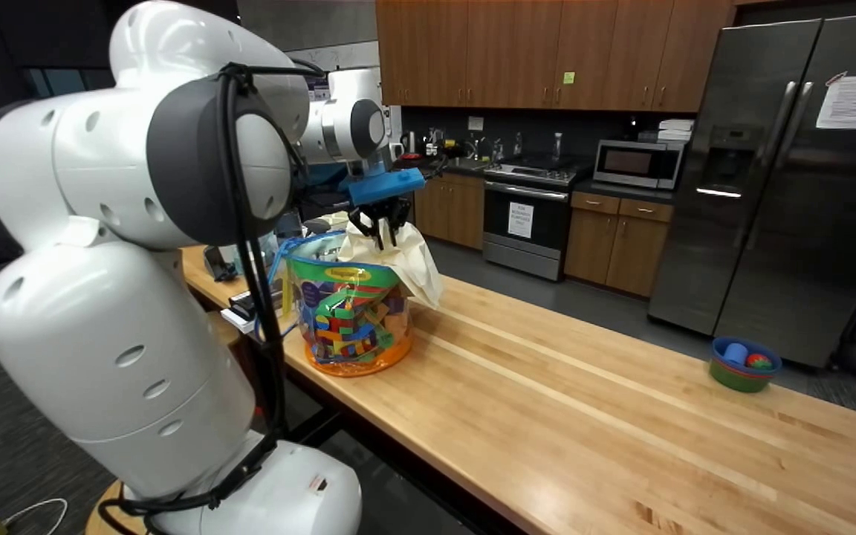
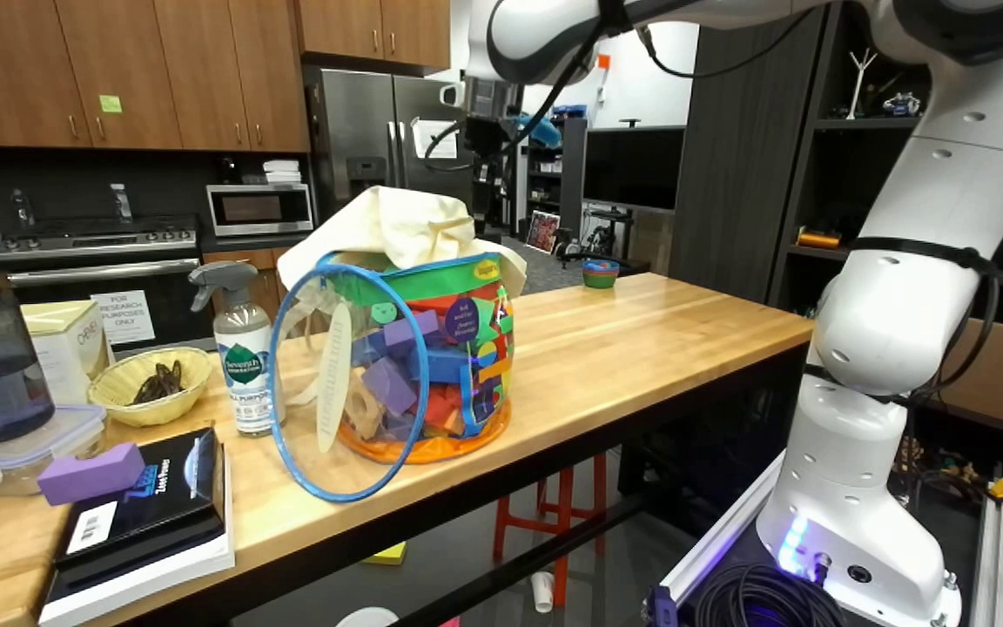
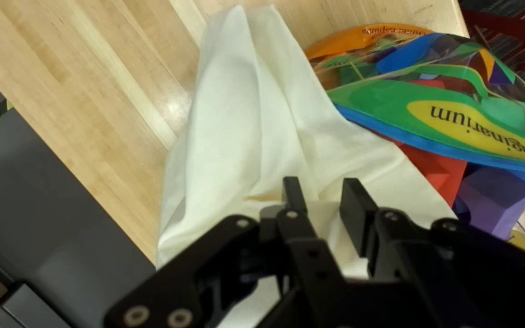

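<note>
My gripper is partly open, its black fingers apart, over a cream cloth. The cloth shows behind and between the fingers in the wrist view; I cannot tell whether they touch it. In an exterior view the gripper points down at the cloth. The cloth is draped over the open top of a clear round bag with a green band and orange base, full of coloured blocks. The cloth hangs over the rim in both exterior views. The bag's blue-rimmed lid hangs down at its side.
A spray bottle, a yellow basket and books with a purple block stand beside the bag. Stacked small bowls holding a blue and a red item sit at the table's far end.
</note>
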Controlling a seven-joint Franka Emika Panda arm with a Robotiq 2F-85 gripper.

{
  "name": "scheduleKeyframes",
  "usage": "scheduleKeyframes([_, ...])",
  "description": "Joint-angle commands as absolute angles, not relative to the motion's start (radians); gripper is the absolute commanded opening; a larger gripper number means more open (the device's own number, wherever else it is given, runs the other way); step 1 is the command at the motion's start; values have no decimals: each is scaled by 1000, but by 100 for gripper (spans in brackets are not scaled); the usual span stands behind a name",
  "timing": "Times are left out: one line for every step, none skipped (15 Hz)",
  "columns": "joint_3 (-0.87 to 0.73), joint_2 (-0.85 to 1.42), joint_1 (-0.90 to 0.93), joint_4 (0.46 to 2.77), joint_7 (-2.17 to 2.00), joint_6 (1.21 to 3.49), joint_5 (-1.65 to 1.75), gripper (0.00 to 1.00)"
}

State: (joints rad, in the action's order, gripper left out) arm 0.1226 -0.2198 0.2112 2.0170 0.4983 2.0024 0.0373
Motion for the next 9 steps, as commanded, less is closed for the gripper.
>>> scheduleKeyframes([125,-219,209,2013,498,1999,37,30])
scheduleKeyframes([125,-219,209,2014,498,1999,37,30])
scheduleKeyframes([125,-219,209,2014,498,1999,37,30])
scheduleKeyframes([125,-219,209,2014,498,1999,37,30])
scheduleKeyframes([125,-219,209,2014,498,1999,37,30])
scheduleKeyframes([125,-219,209,2014,498,1999,37,30])
scheduleKeyframes([125,-219,209,2014,498,1999,37,30])
scheduleKeyframes([125,-219,209,2014,498,1999,37,30])
scheduleKeyframes([125,-219,209,2014,499,1999,37,55])
